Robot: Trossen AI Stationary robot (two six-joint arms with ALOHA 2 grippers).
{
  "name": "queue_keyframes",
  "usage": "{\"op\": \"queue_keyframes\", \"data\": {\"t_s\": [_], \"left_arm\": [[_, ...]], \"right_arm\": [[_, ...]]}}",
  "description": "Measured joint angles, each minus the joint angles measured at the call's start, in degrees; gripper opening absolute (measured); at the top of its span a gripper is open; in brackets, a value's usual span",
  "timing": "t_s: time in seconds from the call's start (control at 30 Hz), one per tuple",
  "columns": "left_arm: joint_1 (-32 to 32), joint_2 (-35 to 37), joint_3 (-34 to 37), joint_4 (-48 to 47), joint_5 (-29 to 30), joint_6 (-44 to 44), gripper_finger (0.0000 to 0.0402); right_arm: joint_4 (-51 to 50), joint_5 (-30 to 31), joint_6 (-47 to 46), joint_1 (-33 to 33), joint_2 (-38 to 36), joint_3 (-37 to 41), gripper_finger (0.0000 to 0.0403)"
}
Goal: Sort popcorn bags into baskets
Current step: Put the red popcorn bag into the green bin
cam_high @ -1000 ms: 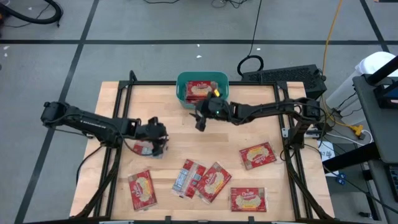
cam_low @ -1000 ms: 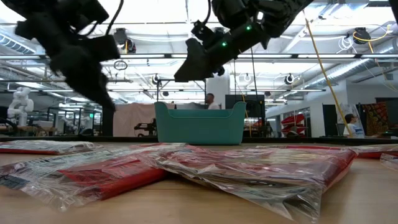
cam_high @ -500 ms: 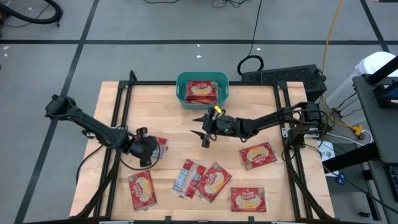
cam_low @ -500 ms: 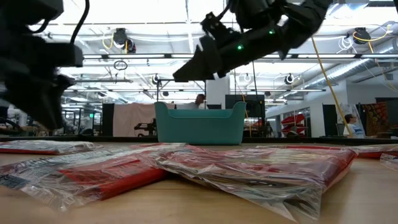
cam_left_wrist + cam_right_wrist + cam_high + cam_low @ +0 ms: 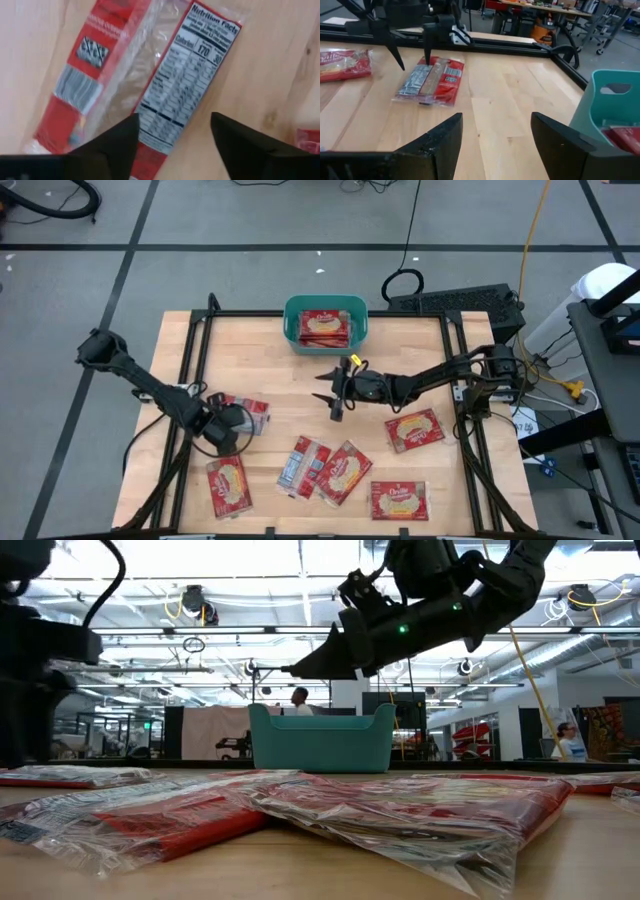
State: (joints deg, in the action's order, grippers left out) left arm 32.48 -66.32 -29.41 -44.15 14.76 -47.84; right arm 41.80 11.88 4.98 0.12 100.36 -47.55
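Note:
The teal basket [image 5: 325, 323] stands at the table's far edge with red popcorn bags [image 5: 326, 326] lying flat inside; it also shows in the low view [image 5: 320, 740]. One bag [image 5: 248, 412] lies back-up on the table's left half, its nutrition label [image 5: 170, 85] facing up. My left gripper [image 5: 224, 427] is open and hovers over that bag's near end [image 5: 174, 122]. My right gripper [image 5: 334, 394] is open and empty above the table's middle [image 5: 496, 120]. From there I see the left gripper [image 5: 410, 47] standing over the bag [image 5: 432, 80].
Several more bags lie flat along the near half: one at near left [image 5: 228, 485], two overlapping in the middle [image 5: 325, 468], one at the near edge [image 5: 398, 500], one on the right [image 5: 414, 429]. A black frame rail [image 5: 320, 314] borders the table. Bare wood lies between the grippers.
My right gripper has drawn back from the basket toward the table's middle and stayed open. My left gripper has shifted toward the near-left edge, staying over the back-up bag on the left half. That bag has not moved.

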Motion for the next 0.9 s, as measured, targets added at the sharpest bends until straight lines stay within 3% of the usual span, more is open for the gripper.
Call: {"op": "queue_keyframes", "data": {"t_s": [0.13, 0.27, 0.53, 0.77, 0.9], "left_arm": [[1.7, 0.0, 0.0, -3.9, -0.1, -5.6, 0.0292], [2.5, 0.0, 0.0, -11.9, -1.5, -12.2, 0.0291], [2.7, -1.2, 0.1, -12.3, -4.2, -10.8, 0.0238], [1.5, -7.1, 1.0, -10.3, -4.5, -8.7, 0.0204], [0.2, -7.7, 1.1, -7.0, -4.7, -3.2, 0.0144]], "right_arm": [[0.0, 0.0, -1.0, 0.0, 0.0, 0.5, 0.0226], [0.0, 0.0, -1.3, 0.0, 0.0, 0.9, 0.0226], [0.0, 0.0, -1.3, 0.0, 0.0, 1.1, 0.0226], [0.0, 0.0, -1.3, 0.0, 0.0, 1.1, 0.0226], [0.0, 0.0, -1.3, 0.0, 0.0, 1.1, 0.0226]]}}
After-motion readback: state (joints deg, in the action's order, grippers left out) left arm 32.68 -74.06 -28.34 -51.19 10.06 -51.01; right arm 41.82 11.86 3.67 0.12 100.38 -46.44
